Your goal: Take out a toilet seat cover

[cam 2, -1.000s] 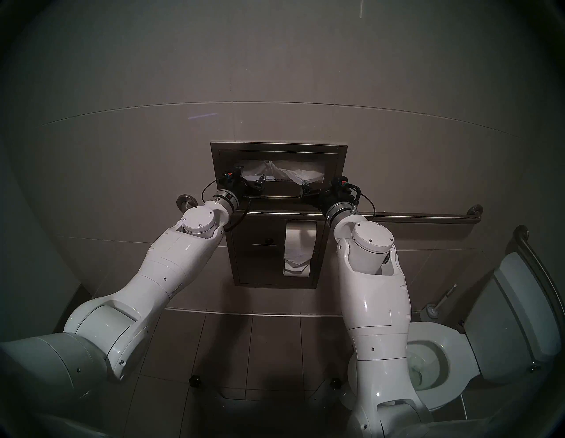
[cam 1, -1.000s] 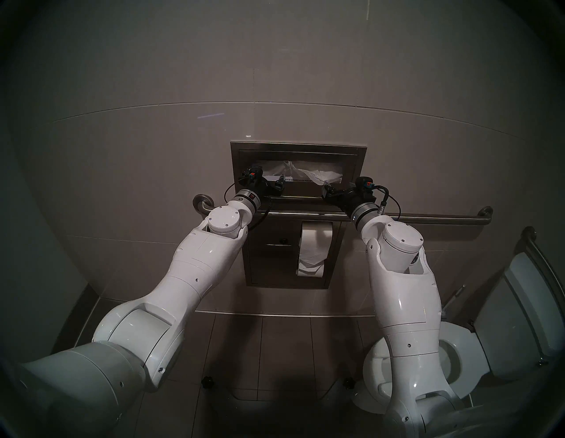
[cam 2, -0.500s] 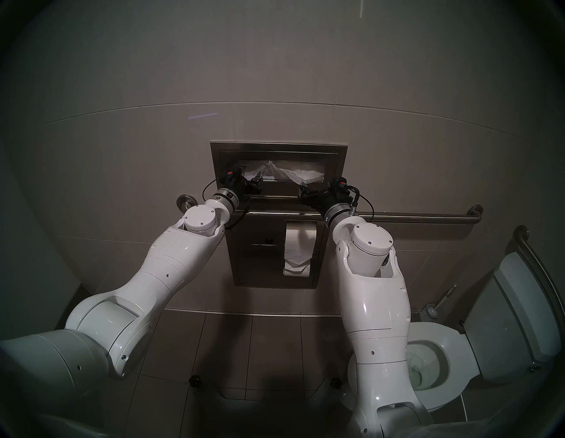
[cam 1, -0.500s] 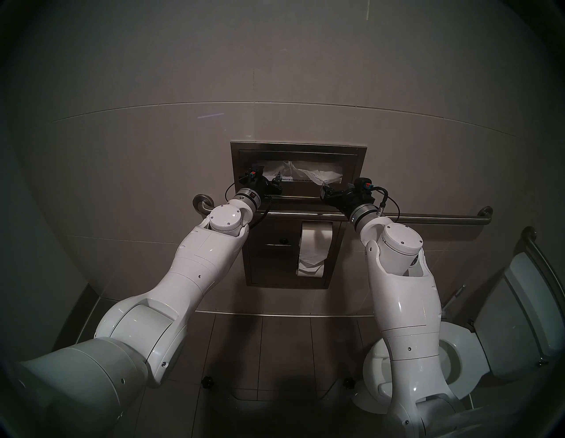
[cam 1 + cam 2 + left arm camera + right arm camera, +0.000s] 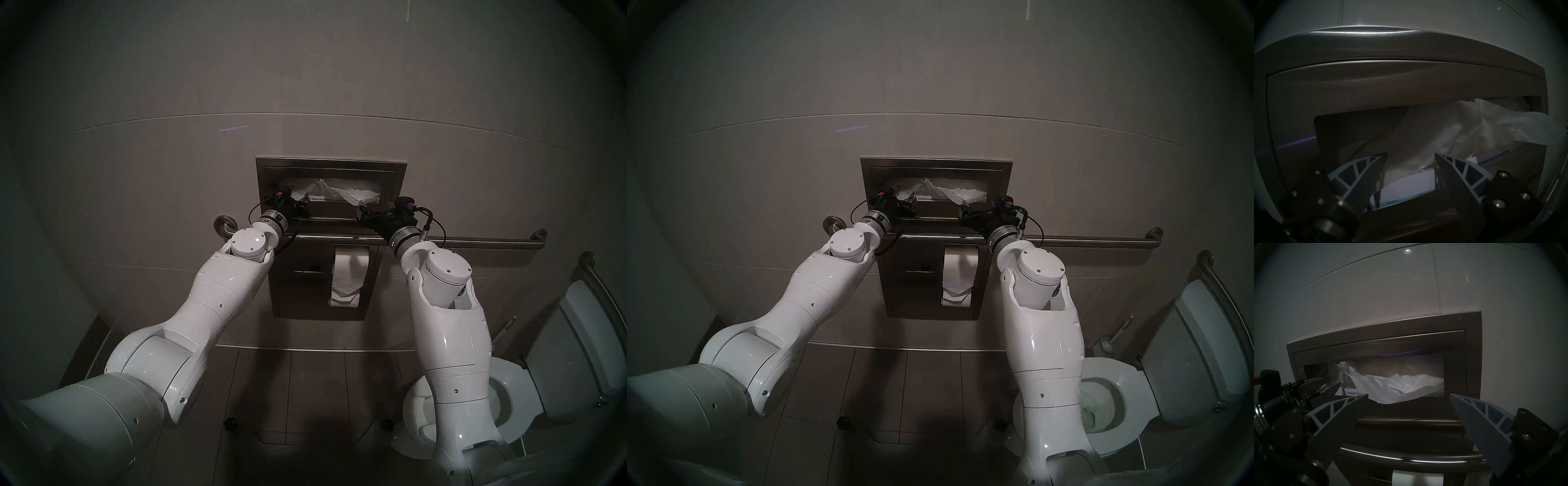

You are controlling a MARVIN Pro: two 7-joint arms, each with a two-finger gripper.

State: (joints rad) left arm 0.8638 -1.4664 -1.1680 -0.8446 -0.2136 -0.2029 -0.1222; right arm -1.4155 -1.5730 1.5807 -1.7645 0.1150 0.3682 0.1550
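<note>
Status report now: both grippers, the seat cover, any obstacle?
Left gripper open, at dispenser slot. Right gripper open, empty. Toilet seat cover in slot, ungripped. Grab bar below.

The room is dim and grey, and all four views bend strongly, with a dark rim at the edges. Light falls from above: the white arms [image 5: 217,298] shine with small highlights, while the floor [image 5: 305,390] under them lies in deep shadow. A thin glare line runs on the grab bar [image 5: 1407,458]. Near the left wrist camera the steel dispenser [image 5: 1407,81] looks soft and dark.
</note>
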